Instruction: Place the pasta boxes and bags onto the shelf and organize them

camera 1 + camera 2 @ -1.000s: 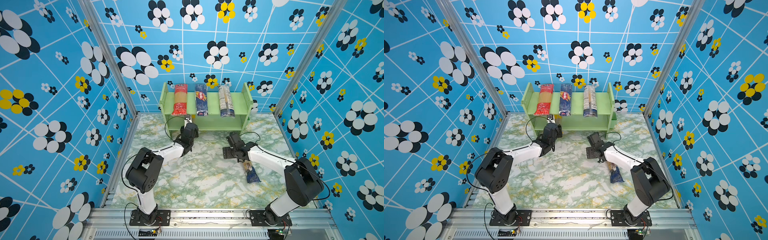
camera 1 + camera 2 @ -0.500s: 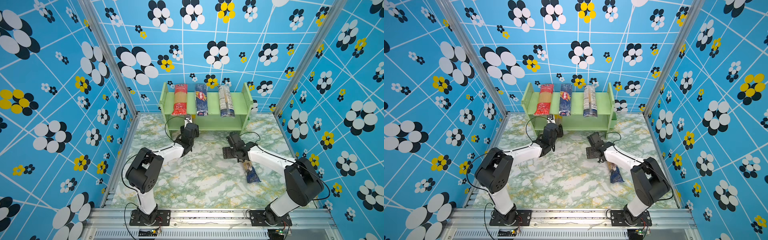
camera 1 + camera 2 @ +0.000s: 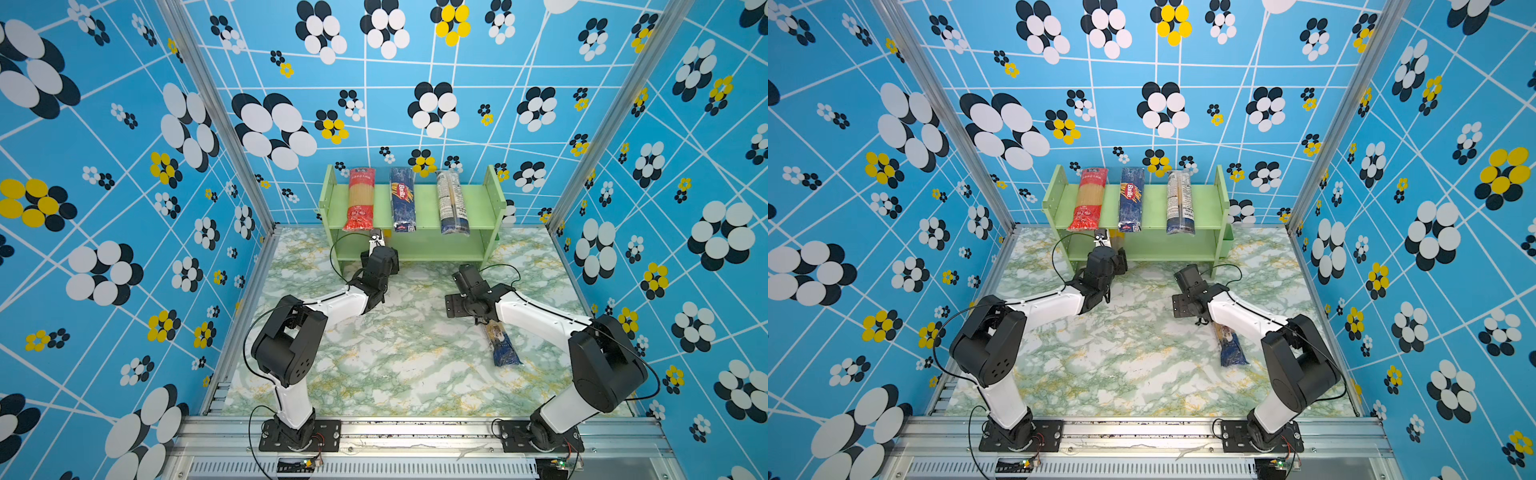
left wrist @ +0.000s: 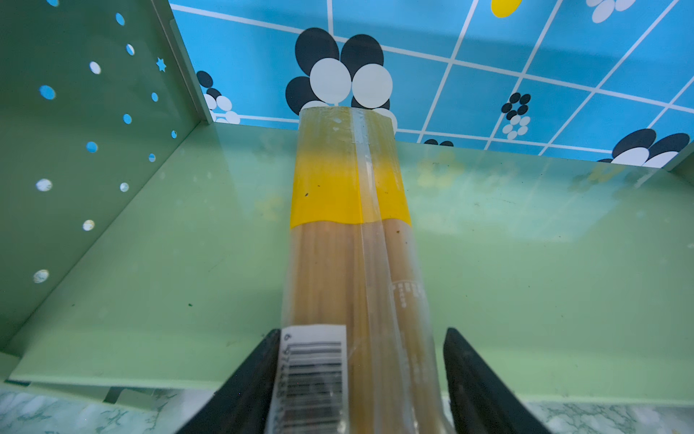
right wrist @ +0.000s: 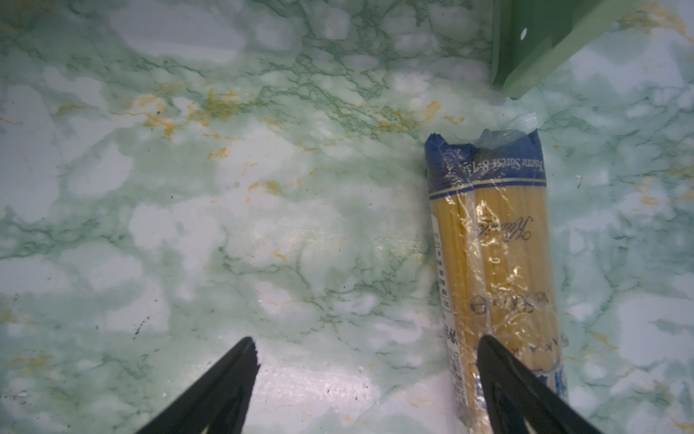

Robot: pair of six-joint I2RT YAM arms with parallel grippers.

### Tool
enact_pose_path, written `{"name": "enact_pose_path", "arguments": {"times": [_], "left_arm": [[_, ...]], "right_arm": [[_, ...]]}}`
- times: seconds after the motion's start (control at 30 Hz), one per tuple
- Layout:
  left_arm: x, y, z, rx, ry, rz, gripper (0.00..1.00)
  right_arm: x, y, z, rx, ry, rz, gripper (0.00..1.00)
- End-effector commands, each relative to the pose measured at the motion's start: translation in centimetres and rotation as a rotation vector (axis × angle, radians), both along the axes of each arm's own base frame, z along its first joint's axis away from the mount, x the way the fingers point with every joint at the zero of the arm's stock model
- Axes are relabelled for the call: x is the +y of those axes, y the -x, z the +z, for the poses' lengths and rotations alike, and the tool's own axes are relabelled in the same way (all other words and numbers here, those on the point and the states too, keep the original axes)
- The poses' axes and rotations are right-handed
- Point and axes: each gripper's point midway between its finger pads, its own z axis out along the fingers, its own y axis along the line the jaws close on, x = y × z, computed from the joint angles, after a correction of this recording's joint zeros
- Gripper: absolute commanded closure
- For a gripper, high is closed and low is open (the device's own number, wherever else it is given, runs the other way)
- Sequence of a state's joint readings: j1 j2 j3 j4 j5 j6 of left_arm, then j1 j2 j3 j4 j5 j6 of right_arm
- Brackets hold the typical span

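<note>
The left gripper [image 4: 362,332] had eased its jaws apart around the yellow-topped clear bag [image 4: 338,263], which lay lengthwise on the lower tier of the shelf [image 4: 525,282], one finger at its barcode edge, the other just clear. The right gripper [image 5: 366,340] hung wide open above the marble table [image 5: 187,188], the clear bag with blue end [image 5: 499,244] flat beneath one finger, outside the gap. The red bag [image 3: 359,199], dark blue Barilla [image 3: 402,203] and white-labelled pack [image 3: 452,203] lay on the top tier.

Blue-ended bag [image 3: 505,349] half under the right arm [image 3: 536,320]
</note>
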State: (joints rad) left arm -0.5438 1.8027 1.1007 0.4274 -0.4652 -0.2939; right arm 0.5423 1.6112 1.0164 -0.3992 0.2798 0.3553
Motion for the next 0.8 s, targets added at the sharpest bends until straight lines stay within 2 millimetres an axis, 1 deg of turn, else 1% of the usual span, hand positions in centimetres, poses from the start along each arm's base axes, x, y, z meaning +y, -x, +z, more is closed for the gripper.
{"name": "enact_pose_path", "arguments": {"times": [0.0,0.27,0.63,0.77], "left_arm": [[0.3,0.3,2.2,-0.059,0.013,0.015,0.29],[0.5,0.5,2.0,-0.057,0.010,0.020,0.26],[0.4,1.6,1.1,-0.041,0.005,0.017,0.25],[0.4,2.0,1.1,-0.048,0.003,0.010,0.24]], "right_arm": [[-0.6,0.0,0.3,-0.012,0.004,-0.027,0.06],[-0.6,0.0,0.4,-0.011,0.006,-0.024,0.06],[-0.7,0.0,0.5,-0.011,0.008,-0.024,0.06],[-0.6,0.1,0.5,-0.008,0.009,-0.023,0.06]]}}
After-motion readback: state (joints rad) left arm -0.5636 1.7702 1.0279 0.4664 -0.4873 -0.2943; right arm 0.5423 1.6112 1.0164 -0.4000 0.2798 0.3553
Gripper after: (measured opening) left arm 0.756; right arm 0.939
